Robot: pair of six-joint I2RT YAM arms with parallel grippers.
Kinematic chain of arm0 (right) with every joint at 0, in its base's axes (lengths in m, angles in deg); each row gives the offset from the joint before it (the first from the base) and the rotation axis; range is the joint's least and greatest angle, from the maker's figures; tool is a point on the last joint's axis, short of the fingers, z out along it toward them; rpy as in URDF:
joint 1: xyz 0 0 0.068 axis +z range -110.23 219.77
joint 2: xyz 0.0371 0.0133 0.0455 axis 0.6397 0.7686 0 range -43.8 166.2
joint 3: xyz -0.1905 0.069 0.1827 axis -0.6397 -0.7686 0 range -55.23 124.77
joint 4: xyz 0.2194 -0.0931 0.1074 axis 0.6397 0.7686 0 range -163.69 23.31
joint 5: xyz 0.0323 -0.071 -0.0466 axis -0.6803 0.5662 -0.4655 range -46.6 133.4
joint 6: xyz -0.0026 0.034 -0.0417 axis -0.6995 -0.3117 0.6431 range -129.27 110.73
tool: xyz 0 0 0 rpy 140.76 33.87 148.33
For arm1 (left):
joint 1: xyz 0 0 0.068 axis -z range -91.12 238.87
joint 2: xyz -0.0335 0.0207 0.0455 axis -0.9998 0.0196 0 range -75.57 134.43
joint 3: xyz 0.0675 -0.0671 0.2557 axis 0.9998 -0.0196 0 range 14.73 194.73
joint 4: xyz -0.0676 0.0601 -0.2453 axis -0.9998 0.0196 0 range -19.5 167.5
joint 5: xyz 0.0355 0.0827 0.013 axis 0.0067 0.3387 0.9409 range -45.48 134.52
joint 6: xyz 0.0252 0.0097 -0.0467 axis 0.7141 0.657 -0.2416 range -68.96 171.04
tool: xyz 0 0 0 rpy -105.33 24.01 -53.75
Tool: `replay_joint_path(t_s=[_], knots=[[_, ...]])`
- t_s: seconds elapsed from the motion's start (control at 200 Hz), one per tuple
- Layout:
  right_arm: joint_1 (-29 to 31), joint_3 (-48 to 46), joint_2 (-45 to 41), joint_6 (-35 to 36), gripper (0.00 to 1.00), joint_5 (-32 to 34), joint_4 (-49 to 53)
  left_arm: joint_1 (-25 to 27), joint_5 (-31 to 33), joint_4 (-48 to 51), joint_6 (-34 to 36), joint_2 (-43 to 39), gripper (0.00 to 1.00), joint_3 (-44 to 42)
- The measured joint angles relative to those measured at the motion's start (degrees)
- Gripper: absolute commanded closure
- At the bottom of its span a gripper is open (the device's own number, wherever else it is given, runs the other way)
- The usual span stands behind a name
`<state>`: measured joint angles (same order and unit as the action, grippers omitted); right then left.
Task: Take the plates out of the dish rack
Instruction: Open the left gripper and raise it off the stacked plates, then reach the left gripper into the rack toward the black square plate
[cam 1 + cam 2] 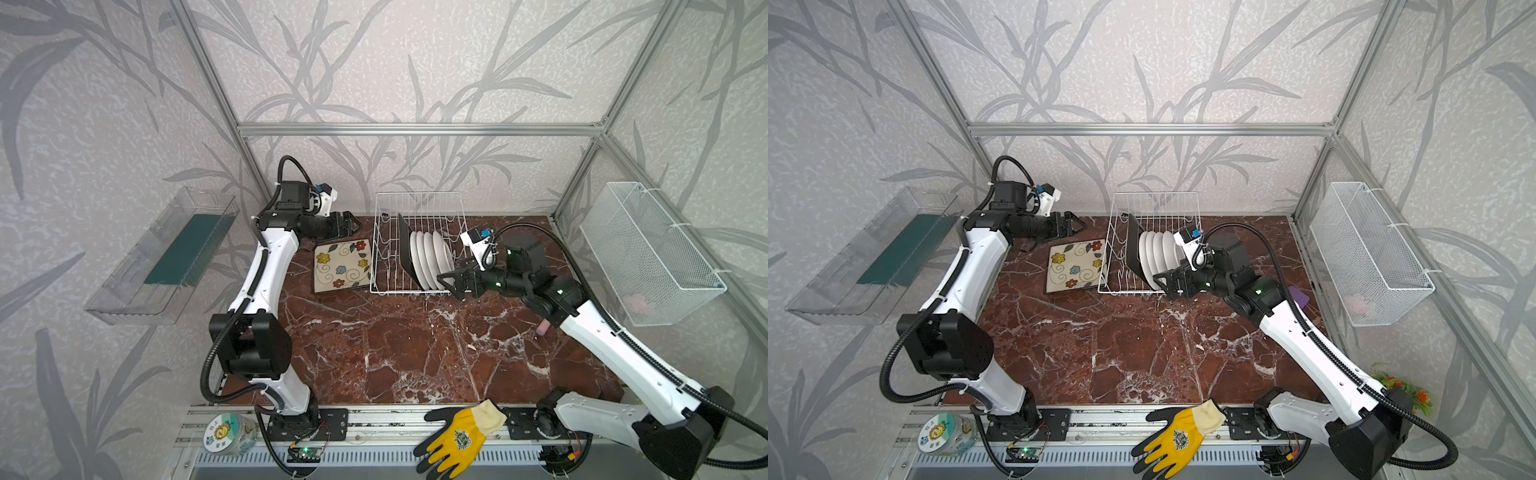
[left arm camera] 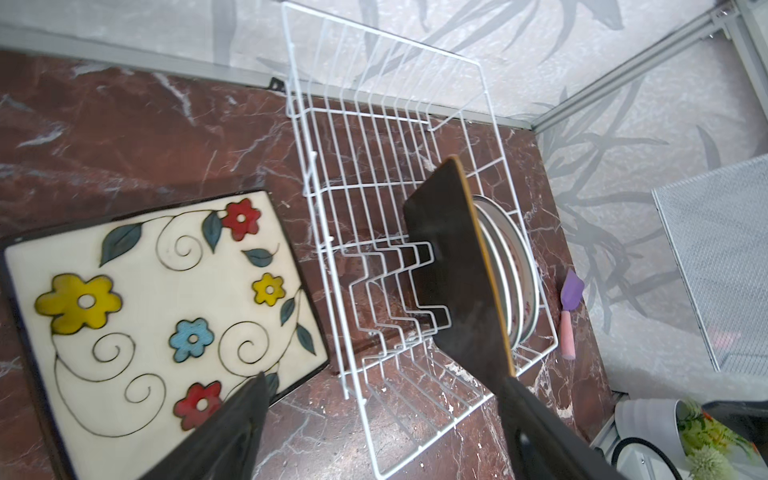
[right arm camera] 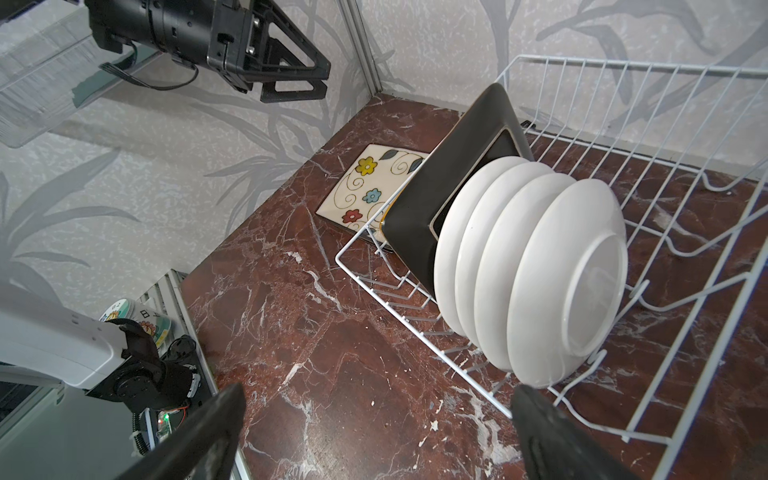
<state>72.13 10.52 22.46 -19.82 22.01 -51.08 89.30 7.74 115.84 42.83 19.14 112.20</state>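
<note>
Red marble tabletop (image 1: 415, 353): left gripper (image 1: 355, 223) gapes empty near a flat flowered square plate (image 1: 341, 266); right gripper (image 1: 446, 286), wide open and empty, faces round white plates (image 1: 428, 259) in the dish rack (image 1: 419, 203).

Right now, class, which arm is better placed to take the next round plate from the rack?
Probably right: the right gripper, open, sits beside the outermost round plate in the dish rack; the left gripper, open, hovers past the flowered plate.
</note>
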Motion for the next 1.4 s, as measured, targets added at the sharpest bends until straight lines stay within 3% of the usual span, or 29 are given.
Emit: replay_joint_path(t_s=[0.285,0.595,0.92,1.185,1.4], knots=[[0.00,-1.05,-1.22,0.00,0.01,0.92,0.13,11.06,8.68,-3.13,-3.65,-5.14,0.05,-1.99],[0.00,-2.23,-1.49,-0.02,0.01,1.03,0.15,16.37,16.76,-5.55,-12.04,-3.69,0.11,-4.00],[0.00,-2.67,-1.81,0.02,0.01,1.97,0.39,20.00,18.73,-6.14,-14.99,1.42,0.24,-3.87],[0.00,-3.85,-1.95,-0.15,0.01,2.91,0.50,20.96,18.12,-6.43,-14.58,6.36,0.44,-3.28],[0.00,-4.02,-1.99,-0.13,0.01,3.34,0.61,21.22,17.35,-6.88,-14.53,8.44,0.50,-1.88]])
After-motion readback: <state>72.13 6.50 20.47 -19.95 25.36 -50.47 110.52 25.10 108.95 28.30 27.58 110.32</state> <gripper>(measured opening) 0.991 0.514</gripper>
